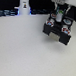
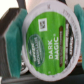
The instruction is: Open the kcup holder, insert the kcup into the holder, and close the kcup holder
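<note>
The kcup [image 2: 49, 42] fills almost the whole wrist view. Its round top is green with a thin white rim, and the words "DARK MAGIC" are printed on it in white. The gripper [image 2: 46, 40] holds the kcup tight, squeezing it from two sides. The soft teal pads [image 2: 16, 37] press against the cup's rim, one on each side. Behind the pads the black parts of the fingers show.

In the exterior view, the white table [image 1: 25, 52] takes up the near part of the scene. It looks bare at the front.

Farther back, on the exterior view's right, is the gripper. It is a black boxy thing that hangs above the table. The kcup is hard to see there because the picture is small and blurry, but a bit of green shows between the fingers.

At the far edge, on the exterior view's left, stands the thick white base column of a robot arm. It stands well apart from the gripper. Dark shapes line the back behind it, too blurry to name.
</note>
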